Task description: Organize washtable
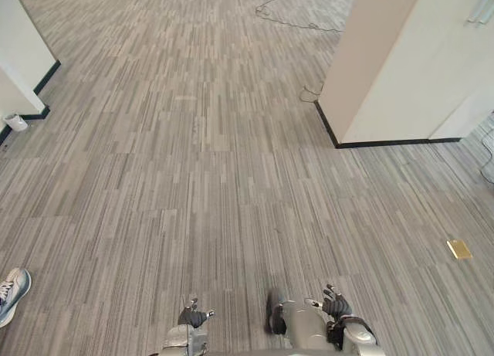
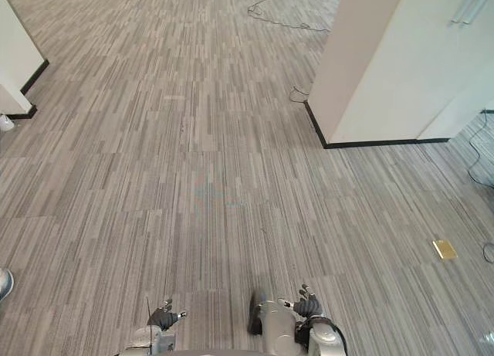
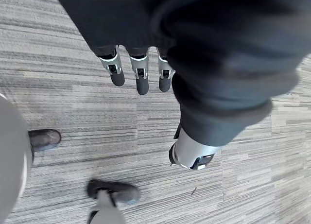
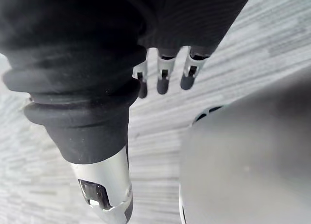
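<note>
Low over the near edge of the carpet floor [image 1: 231, 178]: left hand [image 1: 194, 317] and right hand [image 1: 336, 304], one at each side, well apart.

Left hand: hangs with fingers [image 3: 142, 80] straight and relaxed, thumb apart, nothing held. Right hand: same condition, fingers [image 4: 163, 83] extended, palm empty.

Washtable: position cannot be told from this standpoint. No bearing, long axis or nearer hand can be assigned; treat all three as undetermined.

Ahead: bare carpet floor running to the far edge.
- Far right: white partition [image 1: 401, 70] with dark skirting, its corner projecting toward the middle of the floor. May screen the washtable, though that is a guess only.
- Left edge: white wall [image 1: 19, 55], with a small white container [image 1: 15, 122] at its foot, too small to identify.
- Near the right edge: brass-coloured floor plate [image 1: 459, 249], flat on the carpet floor.
- Near left corner: a person's shoe [image 1: 11, 290], well apart from the left hand.

Stage, as judged: approach only, no handling begun. Calls for walking and a turn of the head before any reach. Select neither hand in advance, both being level and equally placed. Hazards on the route: the partition corner on the right, the person on the left.
</note>
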You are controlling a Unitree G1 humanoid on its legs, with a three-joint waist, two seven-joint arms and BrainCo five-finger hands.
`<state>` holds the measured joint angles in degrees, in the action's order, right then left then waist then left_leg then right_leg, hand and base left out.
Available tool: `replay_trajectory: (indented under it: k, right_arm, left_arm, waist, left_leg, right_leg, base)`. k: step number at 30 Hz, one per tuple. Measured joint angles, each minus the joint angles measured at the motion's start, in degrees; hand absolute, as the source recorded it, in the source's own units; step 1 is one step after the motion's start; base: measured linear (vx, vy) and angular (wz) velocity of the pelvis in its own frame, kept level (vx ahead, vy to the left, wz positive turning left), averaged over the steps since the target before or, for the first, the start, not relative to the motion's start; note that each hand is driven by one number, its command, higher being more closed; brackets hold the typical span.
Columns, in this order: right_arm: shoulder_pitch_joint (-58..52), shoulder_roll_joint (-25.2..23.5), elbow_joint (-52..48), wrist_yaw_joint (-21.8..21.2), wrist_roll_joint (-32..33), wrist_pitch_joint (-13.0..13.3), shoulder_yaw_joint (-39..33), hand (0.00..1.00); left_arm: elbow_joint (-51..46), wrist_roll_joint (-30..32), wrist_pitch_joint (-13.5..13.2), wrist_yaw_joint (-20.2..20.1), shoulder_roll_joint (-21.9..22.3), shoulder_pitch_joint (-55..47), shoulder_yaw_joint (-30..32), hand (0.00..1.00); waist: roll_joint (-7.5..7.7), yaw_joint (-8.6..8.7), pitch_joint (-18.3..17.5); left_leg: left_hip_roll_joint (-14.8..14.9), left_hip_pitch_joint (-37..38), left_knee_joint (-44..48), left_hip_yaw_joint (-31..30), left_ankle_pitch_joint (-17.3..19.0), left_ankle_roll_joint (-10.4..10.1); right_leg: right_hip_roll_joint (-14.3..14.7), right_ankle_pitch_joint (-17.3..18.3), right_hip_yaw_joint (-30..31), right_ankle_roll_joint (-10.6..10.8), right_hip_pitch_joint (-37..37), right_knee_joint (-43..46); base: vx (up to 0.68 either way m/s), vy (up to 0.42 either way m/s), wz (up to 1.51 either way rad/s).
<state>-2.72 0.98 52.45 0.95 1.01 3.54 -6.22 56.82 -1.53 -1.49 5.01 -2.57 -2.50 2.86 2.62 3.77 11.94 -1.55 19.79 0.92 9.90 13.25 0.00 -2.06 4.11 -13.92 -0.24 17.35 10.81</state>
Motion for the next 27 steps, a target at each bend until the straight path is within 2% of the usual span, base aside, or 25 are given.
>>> replay_trajectory:
  k: [1, 2, 3, 5, 6, 7, 8, 9, 10, 11, 12, 13, 14, 15, 16, 18, 19, 20, 21, 22, 23, 24, 25, 26, 27]
  right_arm:
    - [-0.11, 0.08, -0.54, -0.1, -0.13, -0.21, -0.65, 0.0]
    - [-0.31, 0.13, -1.26, -0.07, -0.3, -0.38, -0.8, 0.0]
    - [-0.99, 0.06, -2.4, -0.04, -0.65, -0.66, -0.87, 0.0]
    - [-1.94, 0.36, -4.81, -0.02, -0.79, -1.3, -0.64, 0.0]
    - [-2.34, 1.25, -6.09, 0.03, -0.85, -1.62, -0.33, 0.0]
    - [-2.34, 1.6, -6.04, 0.07, -0.88, -1.81, -0.09, 0.0]
    - [-2.36, 1.6, -5.98, 0.12, -0.82, -2.13, 0.43, 0.0]
    - [-2.81, 0.95, -5.89, 0.12, -0.6, -2.21, 1.03, 0.0]
    - [-2.93, 0.71, -5.82, 0.13, -0.53, -2.2, 1.45, 0.0]
    - [-3.09, 0.33, -4.33, 0.12, -0.44, -2.16, 1.73, 0.0]
    - [-2.56, 0.38, -3.37, 0.18, -0.41, -2.24, 1.72, 0.0]
    - [-2.04, 0.5, -2.43, 0.26, -0.41, -2.31, 1.7, 0.0]
    - [-1.83, 0.54, -1.77, 0.29, -0.41, -2.34, 1.68, 0.0]
    - [-1.68, 0.62, -0.87, 0.3, -0.42, -2.33, 1.67, 0.0]
    - [-1.64, 0.75, -0.57, 0.31, -0.46, -2.3, 1.67, 0.0]
    - [-1.6, 2.19, 0.92, 0.33, -0.47, -2.15, 1.74, 0.0]
    - [-1.59, 2.05, 1.56, 0.6, -0.32, -2.15, 1.55, 0.0]
    - [-1.79, 1.75, 1.79, 0.57, -0.47, -2.13, 1.6, 0.0]
    - [-2.28, 1.64, 2.65, 0.41, -0.52, -1.94, 1.7, 0.0]
    - [-2.22, 1.53, 2.97, 0.22, -0.3, -1.87, 1.18, 0.0]
    - [-2.13, 1.33, 2.95, 0.14, -0.4, -1.86, 0.99, 0.0]
    - [-1.94, 0.11, 2.93, 0.05, -0.46, -1.78, 0.4, 0.0]
    - [-1.42, -0.62, 2.93, 0.01, -0.47, -1.73, 0.38, 0.0]
    - [-0.81, -0.94, 2.95, -0.11, -0.67, -1.67, 0.57, 0.0]
    - [-0.81, -0.5, 2.81, -0.18, -0.91, -1.57, 0.66, 0.0]
  left_arm:
    - [-0.04, 0.05, 0.03, 0.01, 0.64, -0.29, 0.13, 0.0]
    - [-0.06, 0.05, 0.02, 0.0, 0.92, -0.41, 0.15, 0.0]
    - [-0.56, 0.05, -0.01, 0.01, 1.37, -0.64, 0.73, 0.0]
    - [-1.85, 0.04, 0.02, 0.02, 3.02, -0.33, 3.11, 0.0]
    - [-2.94, 0.03, 0.01, 0.02, 4.18, -0.75, 5.18, 0.0]
    - [-3.51, 0.02, 0.0, 0.02, 4.53, -1.15, 5.76, 0.0]
    - [-4.59, 0.03, 0.01, 0.03, 4.55, -1.26, 6.26, 0.0]
    - [-5.47, 0.03, -0.03, 0.02, 4.12, -1.26, 6.16, 0.0]
    - [-5.86, 0.02, -0.1, 0.02, 4.04, -1.26, 6.05, 0.0]
    - [-6.75, 0.01, -0.39, 0.0, 4.07, -1.19, 5.98, 0.0]
    - [-6.84, 0.01, -0.74, 0.03, 4.05, -1.14, 5.66, 0.0]
    - [-6.88, 0.01, -1.2, 0.02, 3.99, -0.91, 5.4, 0.0]
    - [-6.92, -0.01, -1.4, 0.02, 3.96, -0.83, 5.33, 0.0]
    - [-7.03, -0.02, -1.72, 0.06, 3.95, -0.76, 4.93, 0.0]
    - [-7.02, -0.03, -1.75, 0.08, 3.95, -0.79, 4.72, 0.0]
    - [-6.74, -0.07, -1.71, 0.19, 4.0, -0.82, 3.71, 0.0]
    - [-6.7, -0.06, -1.71, 0.18, 3.53, -0.78, 3.79, 0.0]
    - [-6.67, -0.04, -1.68, 0.16, 3.03, -0.84, 3.79, 0.0]
    - [-6.02, -0.02, -1.66, 0.19, 2.62, -0.85, 3.82, 0.0]
    - [-5.34, -0.05, -1.66, 0.2, 2.45, -0.76, 3.94, 0.0]
    - [-5.2, -0.05, -1.67, 0.19, 1.99, -0.7, 3.93, 0.0]
    - [-4.89, -0.14, -1.57, 0.15, 1.15, -0.48, 3.59, 0.0]
    - [-4.12, -0.23, -1.45, 0.14, 0.15, -0.25, 3.48, 0.0]
    - [-2.75, -0.5, -1.16, 0.16, -0.93, 0.28, 3.5, 0.0]
    - [-2.03, -0.52, -0.85, 0.26, -1.16, 0.14, 3.49, 0.0]
  waist:
    - [-0.41, 0.34, -0.15]
    - [-0.3, 0.26, -0.49]
    - [-1.21, 0.2, -0.62]
    - [-2.64, 0.52, -0.68]
    - [-4.56, 0.15, -0.5]
    - [-4.94, -0.06, -0.32]
    - [-5.23, -0.18, -0.07]
    - [-3.63, -0.68, 0.24]
    - [-2.8, -1.0, 0.15]
    - [-2.09, -1.82, -0.2]
    - [-1.75, -2.16, -0.17]
    - [-1.88, -2.58, -0.16]
    - [-1.77, -2.75, -0.12]
    - [-1.76, -3.08, -0.08]
    - [-2.02, -3.18, -0.17]
    - [-4.12, -3.64, -0.53]
    - [-3.8, -4.2, -0.63]
    - [-2.73, -4.43, -1.35]
    - [-1.73, -4.34, -2.46]
    - [-1.49, -4.26, -3.02]
    - [-1.02, -4.28, -3.24]
    - [1.25, -3.96, -3.02]
    - [2.74, -3.2, -2.29]
    - [2.59, -2.92, -0.89]
    - [2.45, -2.96, -0.77]
  left_leg:
    - [0.42, 2.47, 0.32, -0.75, 1.06, -1.42]
    - [0.85, 2.72, 1.6, -1.22, 1.18, -1.62]
    - [1.85, 0.94, 7.53, -2.06, 1.5, -2.16]
    - [5.7, -6.8, 27.94, -1.74, 1.33, -4.29]
    - [10.01, -13.17, 44.02, -1.77, -4.42, -7.82]
    - [12.16, -15.81, 50.3, -1.48, -4.57, -8.29]
    - [15.46, -18.78, 58.67, 0.31, -4.08, -7.48]
    - [17.16, -20.87, 61.21, 2.56, -3.28, -6.22]
    - [17.63, -22.16, 60.91, 3.82, -2.93, -5.66]
    - [17.5, -25.48, 56.29, 6.49, -1.5, -3.34]
    - [17.11, -27.42, 50.93, 7.95, -0.92, -2.8]
    - [15.18, -29.79, 41.47, 8.37, -0.78, -2.82]
    - [13.82, -30.5, 36.08, 8.02, -0.99, -3.11]
    - [10.83, -31.65, 23.85, 6.61, -2.64, -4.86]
    - [9.72, -32.02, 18.21, 5.59, -3.92, -6.27]
    - [9.6, -34.9, 10.3, 3.11, -5.73, -7.12]
    - [8.84, -35.09, 12.2, 2.22, -10.76, -3.13]
    - [7.73, -35.12, 13.35, 2.27, -12.23, -1.94]
    - [5.96, -36.01, 15.96, 2.03, -13.0, -0.47]
    - [4.69, -35.14, 17.28, 1.99, -12.67, 1.5]
    - [3.79, -33.99, 17.0, 2.15, -11.65, 2.27]
    - [0.99, -30.88, 15.77, 2.35, -9.82, 3.48]
    - [-0.87, -27.69, 14.91, 1.78, -8.23, 4.13]
    - [-1.83, -22.79, 14.05, 1.33, -5.99, 4.83]
    - [-1.86, -19.84, 13.11, 1.23, -4.92, 5.14]
  right_leg:
    - [-0.07, -4.88, 1.25, -3.85, -0.02, 3.37]
    - [-0.2, -5.33, 1.41, -4.24, 0.03, 5.4]
    - [-0.34, -5.39, 0.92, -4.29, -0.11, 8.07]
    - [0.64, -2.79, -0.84, -4.87, -3.33, 8.5]
    - [2.95, -0.72, -1.05, -6.05, -6.48, 7.66]
    - [4.05, 0.25, -0.99, -6.52, -8.21, 7.34]
    - [5.33, 2.43, -0.28, -7.1, -12.46, 6.56]
    - [5.5, 4.04, 0.71, -7.09, -17.19, 4.92]
    - [5.44, 4.48, 1.39, -6.97, -19.05, 3.7]
    - [4.89, 4.58, 2.98, -6.44, -23.47, 0.32]
    - [4.67, 4.34, 3.82, -6.04, -25.53, -1.75]
    - [4.01, 4.49, 4.88, -5.53, -27.71, -3.87]
    - [3.44, 4.74, 5.44, -5.09, -28.68, -4.72]
    - [2.36, 5.34, 6.46, -4.08, -30.74, -6.38]
    - [2.11, 5.66, 6.83, -3.51, -31.74, -7.3]
    - [3.05, 7.46, 7.98, -1.11, -35.29, -10.42]
    - [2.16, 9.73, 9.01, 0.23, -37.39, -10.12]
    - [0.8, 11.07, 9.51, 1.17, -37.54, -9.05]
    - [-1.24, 12.89, 10.64, 3.05, -36.3, -4.04]
    - [-2.66, 13.96, 11.27, 4.85, -32.0, 6.18]
    - [-4.02, 14.03, 11.64, 5.09, -29.22, 13.64]
    - [-6.9, 10.49, 12.88, 7.74, -23.73, 27.85]
    - [-8.68, 6.42, 12.85, 9.0, -20.98, 36.95]
    - [-10.13, 7.02, 11.88, 7.21, -18.39, 45.46]
    - [-10.16, 8.29, 11.0, 5.6, -17.15, 47.4]
  base:
    - [0.63, -0.032, 0.52]
    - [0.66, -0.077, 0.58]
    - [0.76, -0.186, 0.57]
    - [0.75, -0.214, 0.4]
    - [0.51, -0.116, -0.03]
    - [0.64, -0.118, -0.23]
    - [0.6, -0.094, -0.33]
    - [0.59, -0.097, -0.32]
    - [0.64, -0.117, -0.44]
    - [0.52, -0.085, -0.46]
    - [0.61, -0.048, -0.59]
    - [0.39, 0.018, -0.43]
    - [0.48, 0.069, -0.46]
    - [0.45, 0.117, -0.33]
    - [0.44, 0.145, -0.36]
    - [0.43, 0.249, -0.43]
    - [0.47, 0.322, -0.48]
    - [0.52, 0.348, -0.41]
    - [0.58, 0.343, -0.31]
    - [0.6, 0.336, -0.2]
    - [0.61, 0.321, 0.02]
    - [0.59, 0.297, 0.29]
    - [0.7, 0.32, 0.39]
    - [0.59, 0.249, 0.24]
    - [0.69, 0.258, -0.01]
